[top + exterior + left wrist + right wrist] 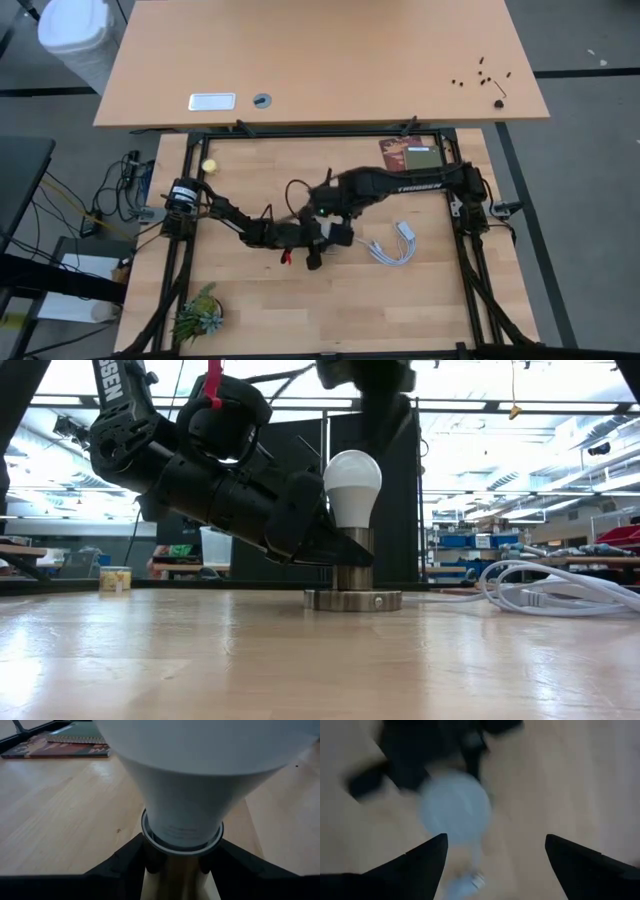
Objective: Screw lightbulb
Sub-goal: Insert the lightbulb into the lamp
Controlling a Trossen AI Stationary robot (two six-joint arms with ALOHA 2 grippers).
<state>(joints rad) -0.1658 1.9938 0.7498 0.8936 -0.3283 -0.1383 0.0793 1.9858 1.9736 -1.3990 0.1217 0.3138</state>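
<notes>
- We see the lightbulb [352, 485] standing upright in a metal socket [353, 575] on the worktop [300, 660], near a white cable [560, 588].
- The left pincer [175, 865] grips the socket stem just under the bulb's base; most of each finger is cut off in the wrist view.
- The right pincer [495, 865] hangs above the bulb, fingers spread apart, touching nothing.
- From above, the arms hide most of the bulb.
</notes>
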